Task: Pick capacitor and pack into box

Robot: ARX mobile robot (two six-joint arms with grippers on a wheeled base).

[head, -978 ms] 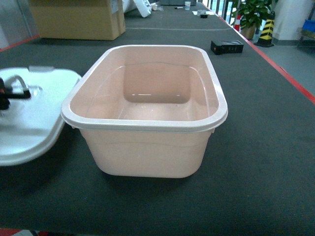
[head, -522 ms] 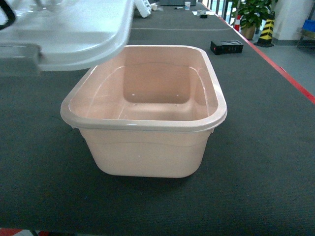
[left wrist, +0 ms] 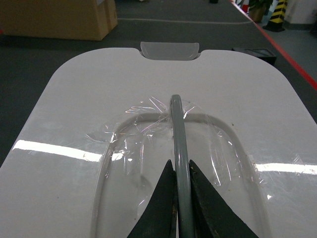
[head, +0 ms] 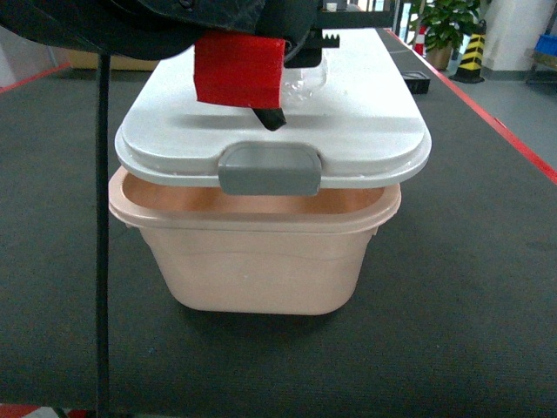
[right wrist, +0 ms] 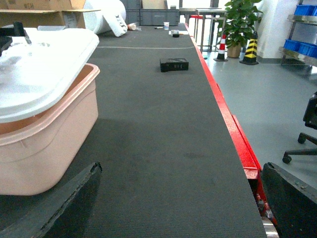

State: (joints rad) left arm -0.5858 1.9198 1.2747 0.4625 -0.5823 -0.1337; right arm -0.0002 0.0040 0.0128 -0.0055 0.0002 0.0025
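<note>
The pale pink box [head: 261,252] stands in the middle of the dark mat. Its white lid [head: 357,131] hangs just above the rim, nearly level, with the grey clasp [head: 268,169] facing me. My left gripper [left wrist: 179,164] is shut on the lid's grey handle [left wrist: 177,124], and in the head view it [head: 275,113] reaches down from a red-taped arm. Low over the mat to the right of the box [right wrist: 44,144], my right gripper [right wrist: 173,198] stands wide open and holds nothing. No capacitor is in view; the lid hides the inside of the box.
A small black device [right wrist: 174,64] lies on the mat beyond the box. A brown cardboard carton [left wrist: 59,20] sits far left at the back. The table's red edge [right wrist: 233,129] runs along the right, with floor and an office chair [right wrist: 302,144] beyond.
The lid, which lay on the mat left of the box, has been lifted and carried right until it hangs over the box. The left arm now fills the top of the head view.
</note>
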